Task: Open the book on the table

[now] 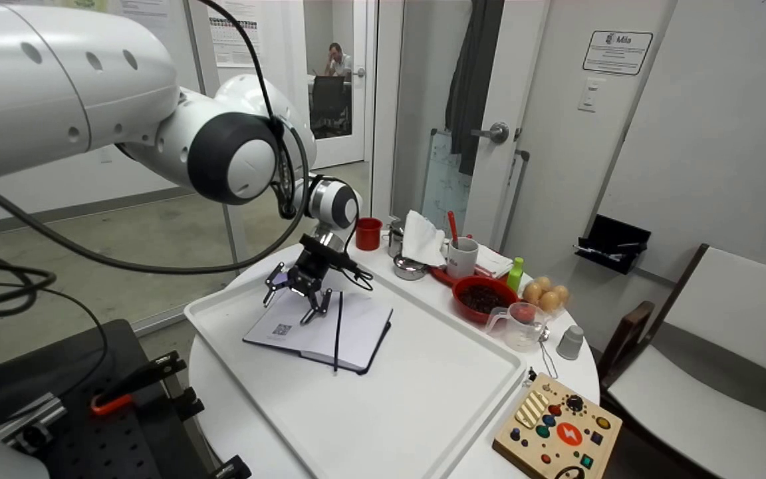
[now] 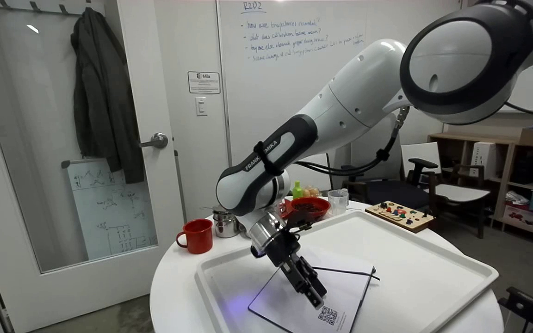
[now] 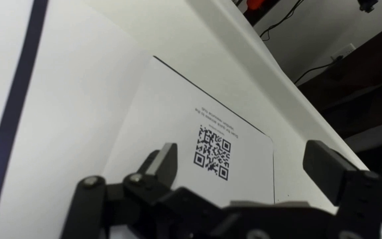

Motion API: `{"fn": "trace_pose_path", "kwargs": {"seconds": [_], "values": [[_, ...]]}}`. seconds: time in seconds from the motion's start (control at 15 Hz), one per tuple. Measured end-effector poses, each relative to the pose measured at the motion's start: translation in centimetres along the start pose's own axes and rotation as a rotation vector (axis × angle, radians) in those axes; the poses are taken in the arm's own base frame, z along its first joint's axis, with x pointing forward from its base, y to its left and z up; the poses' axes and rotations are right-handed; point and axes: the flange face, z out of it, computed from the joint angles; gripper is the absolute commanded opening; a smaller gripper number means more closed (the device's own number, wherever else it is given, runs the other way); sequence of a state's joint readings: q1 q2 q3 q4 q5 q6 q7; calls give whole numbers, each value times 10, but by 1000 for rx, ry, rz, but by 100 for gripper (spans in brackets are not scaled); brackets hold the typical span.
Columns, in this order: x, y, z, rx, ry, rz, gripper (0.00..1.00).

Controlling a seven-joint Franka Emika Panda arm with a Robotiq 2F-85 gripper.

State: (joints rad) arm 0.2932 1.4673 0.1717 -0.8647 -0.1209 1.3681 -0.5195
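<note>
The book (image 1: 363,326) lies open, white pages up, with its dark cover showing only as a thin edge. It also shows in an exterior view (image 2: 343,289) and in the wrist view (image 3: 184,109). A QR code is printed on one side, and a dark strap (image 1: 338,332) crosses the other. The book rests on a white rectangular tray with a raised rim (image 1: 250,399). My gripper (image 1: 286,313) is open and empty over the QR-code side, fingers tilted down. In the wrist view the fingers (image 3: 240,157) are wide apart; contact with the page cannot be told.
The rimmed tray sits on a round white surface (image 2: 174,282). Along its far side stand a red mug (image 2: 198,237), metal pots, a white mug (image 1: 462,258), a red bowl (image 1: 483,299), a clear measuring cup (image 1: 521,327) and a wooden toy board (image 1: 556,429). A white chair (image 1: 709,399) stands beyond.
</note>
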Motion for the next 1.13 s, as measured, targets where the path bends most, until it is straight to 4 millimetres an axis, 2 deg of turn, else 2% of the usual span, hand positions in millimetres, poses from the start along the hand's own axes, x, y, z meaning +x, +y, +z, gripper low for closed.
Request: {"fn": "trace_pose_path", "kwargs": {"seconds": [0.4, 0.87, 1.13], "values": [[-6, 4, -7, -14, -5, 32, 100], [-46, 15, -61, -44, 72, 56, 100], [-45, 14, -58, -40, 63, 54, 100]]}}
